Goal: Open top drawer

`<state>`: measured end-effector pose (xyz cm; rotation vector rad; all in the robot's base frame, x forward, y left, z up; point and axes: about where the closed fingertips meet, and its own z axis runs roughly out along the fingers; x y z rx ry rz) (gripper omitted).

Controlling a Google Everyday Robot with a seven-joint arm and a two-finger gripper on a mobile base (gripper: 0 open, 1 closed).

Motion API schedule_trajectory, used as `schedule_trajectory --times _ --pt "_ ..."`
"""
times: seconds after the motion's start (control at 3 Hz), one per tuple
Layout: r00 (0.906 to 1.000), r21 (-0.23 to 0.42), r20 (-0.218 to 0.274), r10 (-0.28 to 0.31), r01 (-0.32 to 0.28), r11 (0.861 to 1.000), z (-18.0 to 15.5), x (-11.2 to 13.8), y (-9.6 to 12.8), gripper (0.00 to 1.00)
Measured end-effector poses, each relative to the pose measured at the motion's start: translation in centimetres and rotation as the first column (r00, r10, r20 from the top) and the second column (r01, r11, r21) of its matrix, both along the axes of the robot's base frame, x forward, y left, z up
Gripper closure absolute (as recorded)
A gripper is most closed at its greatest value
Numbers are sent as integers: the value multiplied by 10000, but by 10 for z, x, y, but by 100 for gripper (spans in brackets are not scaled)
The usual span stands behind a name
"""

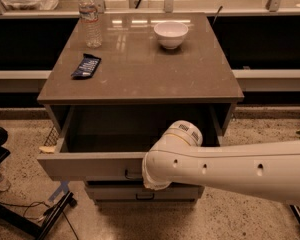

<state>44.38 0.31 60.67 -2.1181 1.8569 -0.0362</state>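
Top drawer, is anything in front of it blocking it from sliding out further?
Nothing visible blocks the top drawer, already partly out. The end effector sits at its front by the handle, hidden behind the arm's wrist.

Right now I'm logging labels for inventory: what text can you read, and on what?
Water bottle label: too blurred to read.
Blue packet: print too blurred to read.
Top drawer, with the gripper at its front: no text.
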Motion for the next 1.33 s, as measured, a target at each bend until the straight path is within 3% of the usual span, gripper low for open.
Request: schedule_trajectory --times 1.33 --pt "9997 -100 261 -25 28 9999 10 -6 -4 100"
